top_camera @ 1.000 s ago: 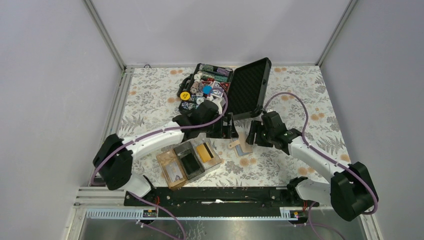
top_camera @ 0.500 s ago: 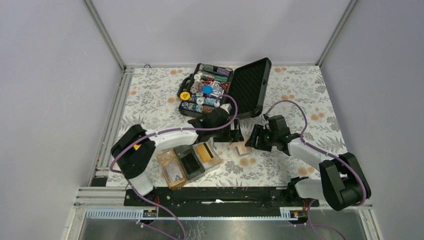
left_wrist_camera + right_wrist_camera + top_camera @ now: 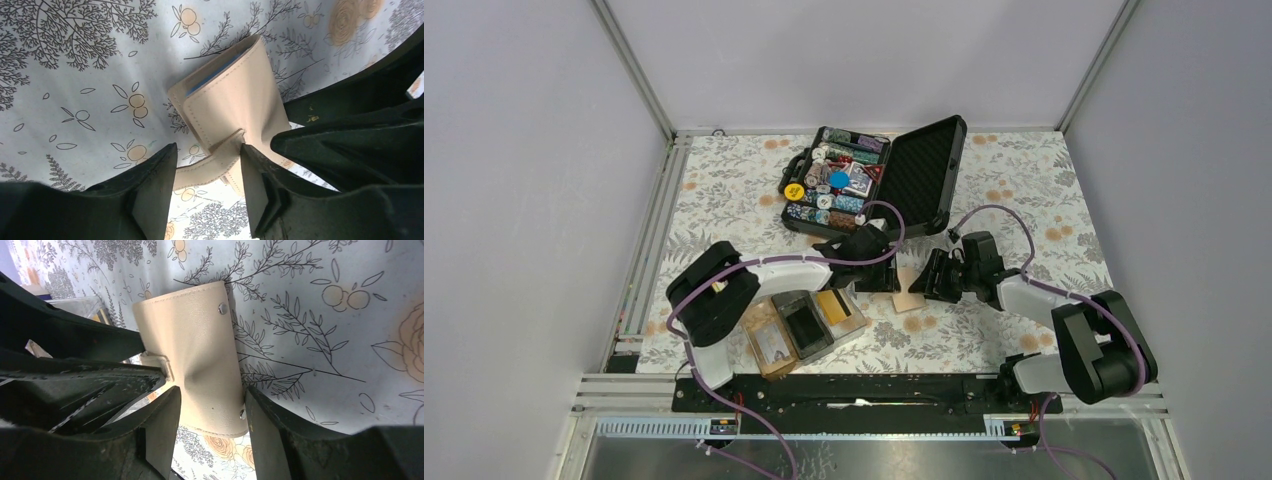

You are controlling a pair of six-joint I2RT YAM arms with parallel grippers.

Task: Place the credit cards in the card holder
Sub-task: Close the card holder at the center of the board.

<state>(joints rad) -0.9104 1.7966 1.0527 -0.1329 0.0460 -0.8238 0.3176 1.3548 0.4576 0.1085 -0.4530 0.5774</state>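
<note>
Left arm [image 3: 769, 270] and right arm [image 3: 1036, 293] stretch inward, wrists low, tips nearly meeting — left gripper [image 3: 207, 150] is closing around the strap [image 3: 212, 161] of a beige wallet [image 3: 235, 100], right gripper [image 3: 211, 390], half open, is closing over the wallet.

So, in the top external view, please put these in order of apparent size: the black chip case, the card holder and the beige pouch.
1. black chip case, open, clearly the largest.
2. card holder, middle.
3. beige pouch, smallest; it is partly hidden, but the ranking still looks safe.
</note>
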